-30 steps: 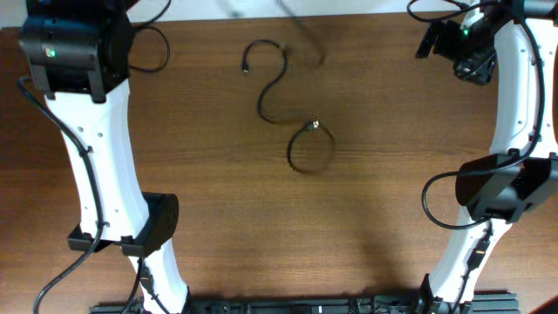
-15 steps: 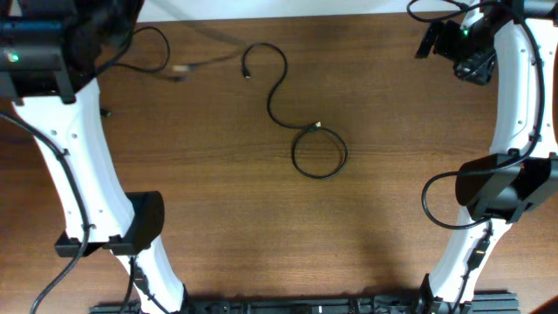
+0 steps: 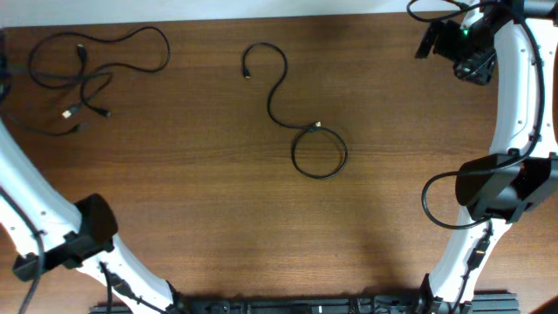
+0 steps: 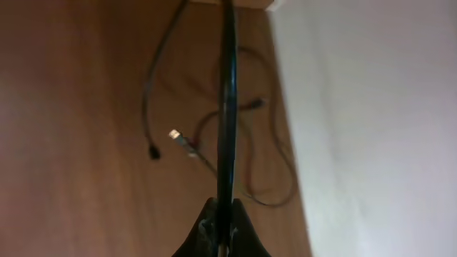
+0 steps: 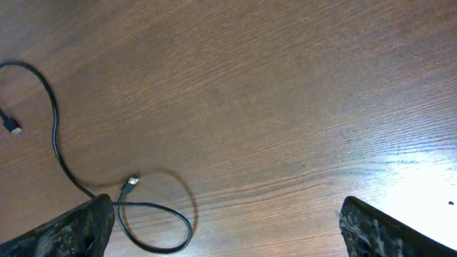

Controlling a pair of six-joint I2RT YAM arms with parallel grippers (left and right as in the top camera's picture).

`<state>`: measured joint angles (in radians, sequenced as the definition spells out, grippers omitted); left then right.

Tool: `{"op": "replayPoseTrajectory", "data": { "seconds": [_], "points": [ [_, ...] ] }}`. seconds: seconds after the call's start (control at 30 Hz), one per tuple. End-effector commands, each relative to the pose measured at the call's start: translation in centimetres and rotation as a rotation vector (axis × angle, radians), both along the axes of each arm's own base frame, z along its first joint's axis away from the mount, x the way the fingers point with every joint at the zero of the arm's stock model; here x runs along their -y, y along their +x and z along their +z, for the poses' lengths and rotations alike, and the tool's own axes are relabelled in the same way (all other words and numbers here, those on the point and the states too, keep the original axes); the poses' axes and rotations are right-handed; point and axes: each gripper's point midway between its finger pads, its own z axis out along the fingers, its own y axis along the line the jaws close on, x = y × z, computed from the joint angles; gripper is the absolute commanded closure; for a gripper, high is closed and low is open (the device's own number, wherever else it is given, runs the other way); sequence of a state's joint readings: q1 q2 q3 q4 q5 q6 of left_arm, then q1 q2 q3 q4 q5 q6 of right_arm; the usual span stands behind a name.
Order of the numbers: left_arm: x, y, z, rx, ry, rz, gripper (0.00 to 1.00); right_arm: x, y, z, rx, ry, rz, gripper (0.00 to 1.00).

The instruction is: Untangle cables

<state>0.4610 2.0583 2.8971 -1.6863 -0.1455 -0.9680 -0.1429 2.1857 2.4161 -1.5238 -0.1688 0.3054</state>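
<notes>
Our left gripper (image 4: 223,221) is pinched on one taut thin black cord (image 4: 227,107) running straight ahead of its fingertips, with the loose tangle of thin black plug-ended cables (image 3: 87,83) just beyond on the brown wood-grain tabletop (image 3: 200,218), while our right gripper (image 5: 228,232), spread wide, hangs well apart, the separate looped black cord (image 3: 277,116) ahead-left of it.

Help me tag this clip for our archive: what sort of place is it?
Probably a robotics lab bench: a wood-grain table with a white left arm and right arm mounted at its near edge, and loose black cables lying on it.
</notes>
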Motion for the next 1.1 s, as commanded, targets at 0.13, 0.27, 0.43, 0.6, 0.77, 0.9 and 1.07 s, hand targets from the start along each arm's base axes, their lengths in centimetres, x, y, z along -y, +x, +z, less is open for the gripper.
{"op": "replayPoseTrajectory", "data": {
  "seconds": [0.13,0.27,0.43,0.6,0.77,0.9,1.07],
  "points": [
    [-4.3,-3.5,-8.8,-0.224,-0.217,0.183,1.00,0.3,-0.1,-0.1,-0.004,-0.014,0.004,0.02],
    [-6.7,-4.7,-11.7,-0.270,-0.262,0.247,1.00,0.3,-0.1,-0.1,-0.004,-0.014,0.004,0.02],
    [-6.4,-6.2,-16.0,-0.393,-0.341,0.266,1.00,0.3,-0.1,-0.1,-0.004,-0.014,0.004,0.02],
    [-5.6,-6.9,-21.3,-0.499,-0.405,0.263,1.00,0.3,-0.1,-0.1,-0.004,-0.014,0.004,0.02],
    [-5.4,-5.5,-27.3,-0.532,-0.373,0.143,1.00,0.3,-0.1,-0.1,-0.004,-0.014,0.004,0.02],
    [-5.2,-4.2,-30.7,-0.534,-0.320,0.027,1.00,0.3,-0.1,-0.1,-0.004,-0.014,0.004,0.02],
    [-3.7,-3.8,-33.6,-0.533,-0.331,-0.118,1.00,0.3,-0.1,-0.1,-0.004,-0.014,0.004,0.02]
  ]
}}
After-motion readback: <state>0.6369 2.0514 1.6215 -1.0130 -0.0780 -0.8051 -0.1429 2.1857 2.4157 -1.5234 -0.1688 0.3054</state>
